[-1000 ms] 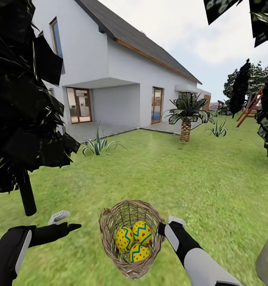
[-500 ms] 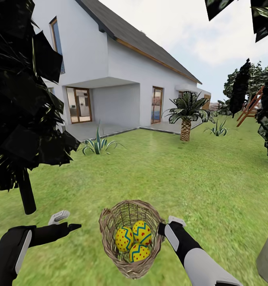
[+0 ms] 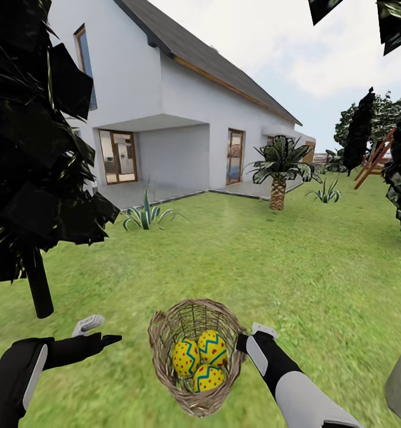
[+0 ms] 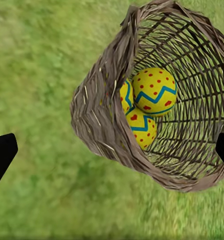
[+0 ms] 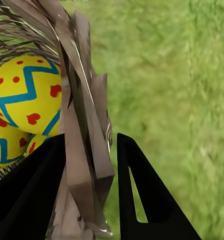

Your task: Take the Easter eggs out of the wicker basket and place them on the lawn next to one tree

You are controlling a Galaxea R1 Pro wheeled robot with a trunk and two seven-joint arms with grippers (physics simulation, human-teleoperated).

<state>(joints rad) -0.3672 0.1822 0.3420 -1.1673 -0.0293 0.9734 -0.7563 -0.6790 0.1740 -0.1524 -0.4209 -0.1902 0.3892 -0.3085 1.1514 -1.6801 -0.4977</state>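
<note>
The right tool (image 5: 89, 200) is clamped on the wicker basket (image 3: 194, 356), its two dark fingers (image 5: 141, 200) astride the braided rim wall, one inside and one outside. That grip seems meant to carry basket and contents together rather than lifting each egg out alone. Just inside the inner finger lie the three Easter eggs (image 3: 201, 358), yellow with red dots and blue zigzags, nestled at the bottom and touching one another. The left tool (image 3: 96, 331) hangs free on the far side of the basket, spread wide and holding nothing, probably kept ready to pick eggs. Under both is the lawn (image 3: 272, 267). Beyond the left tool stands a black-trunked tree (image 3: 38, 285); farther off, a palm (image 3: 278, 172) and the white house (image 3: 182, 107).
</note>
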